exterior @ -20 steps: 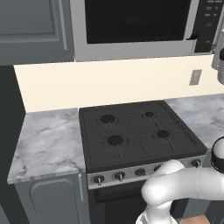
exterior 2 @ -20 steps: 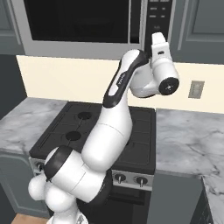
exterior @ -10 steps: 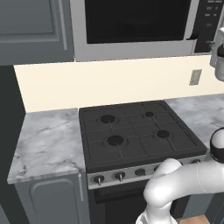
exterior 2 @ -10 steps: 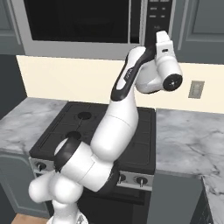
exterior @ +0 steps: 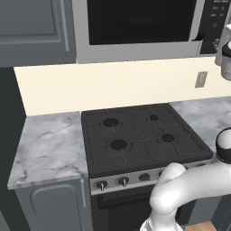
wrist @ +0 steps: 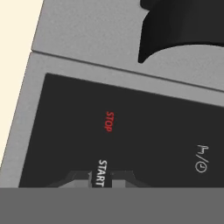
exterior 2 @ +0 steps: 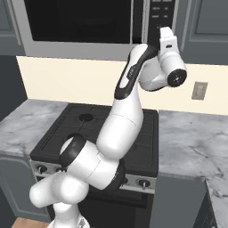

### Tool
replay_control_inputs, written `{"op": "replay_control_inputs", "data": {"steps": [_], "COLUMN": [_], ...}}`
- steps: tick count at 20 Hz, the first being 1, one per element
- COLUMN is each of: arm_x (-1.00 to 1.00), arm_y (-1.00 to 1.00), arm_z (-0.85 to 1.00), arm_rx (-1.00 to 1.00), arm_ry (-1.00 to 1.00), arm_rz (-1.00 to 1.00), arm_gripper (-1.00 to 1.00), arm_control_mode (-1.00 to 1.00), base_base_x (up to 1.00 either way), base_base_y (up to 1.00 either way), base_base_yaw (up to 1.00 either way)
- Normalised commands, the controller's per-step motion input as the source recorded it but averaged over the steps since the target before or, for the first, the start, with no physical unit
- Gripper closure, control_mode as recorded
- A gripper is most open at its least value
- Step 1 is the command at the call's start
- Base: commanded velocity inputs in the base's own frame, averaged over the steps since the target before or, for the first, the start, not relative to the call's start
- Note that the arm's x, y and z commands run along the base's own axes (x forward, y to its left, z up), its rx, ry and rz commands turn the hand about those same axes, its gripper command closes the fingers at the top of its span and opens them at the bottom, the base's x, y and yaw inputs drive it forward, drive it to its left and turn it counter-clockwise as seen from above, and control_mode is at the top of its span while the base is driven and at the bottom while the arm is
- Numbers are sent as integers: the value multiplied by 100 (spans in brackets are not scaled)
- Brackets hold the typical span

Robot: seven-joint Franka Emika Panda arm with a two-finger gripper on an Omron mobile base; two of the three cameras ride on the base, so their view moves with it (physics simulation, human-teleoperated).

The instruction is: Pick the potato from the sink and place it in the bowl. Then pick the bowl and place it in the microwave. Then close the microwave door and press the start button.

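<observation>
Two finger tips: you see them low in the hand view, dark and close together, right against the microwave's control panel (wrist: 131,131).
Gripper (wrist: 101,178): it points straight at the white START label (wrist: 101,173), which shows in the thin slit between the tips.
Pincer state: you cannot tell whether the tips are spread or pressed together. Just their ends show, and nothing is pinched between them.
Microwave (exterior: 135,50): the wide silver-grey box is mounted high on the wall, and everything below is placed against it.
Microwave door (exterior: 140,22): it lies flat and shut in the microwave's front, and its dark glass takes up most of that front.
Handle (wrist: 183,26): the black curved handle sits at the door's right edge, just beside the control panel.
STOP label (wrist: 110,121): its red letters sit on the panel next to START, farther from the finger tips.
Clock symbol (wrist: 201,159): this small white mark sits on the same panel, off to the side of both labels.
Arm (exterior 2: 127,111): in the right base view it rises from below the microwave and bends up, so the hand meets the panel at the microwave's right end.
Stove (exterior: 135,135): the black four-burner top stands directly beneath the microwave.
Counter (exterior: 49,144): grey marble runs on both sides of the stove, below the microwave.
Outlet (exterior: 201,79): it is on the cream wall under the microwave's right end.
</observation>
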Motion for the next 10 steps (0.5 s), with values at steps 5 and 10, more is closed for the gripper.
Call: {"op": "replay_control_inputs", "data": {"steps": [5,10], "arm_x": [8,5], "arm_y": [-1,0], "arm_z": [-5,-10], "arm_rx": [0,0], "arm_ry": [0,2], "arm_rz": [1,0], "arm_gripper": [100,100], "arm_control_mode": [-100,-100], "base_base_x": [0,0], "base_base_y": [0,0], "base_base_yaw": [0,0]}}
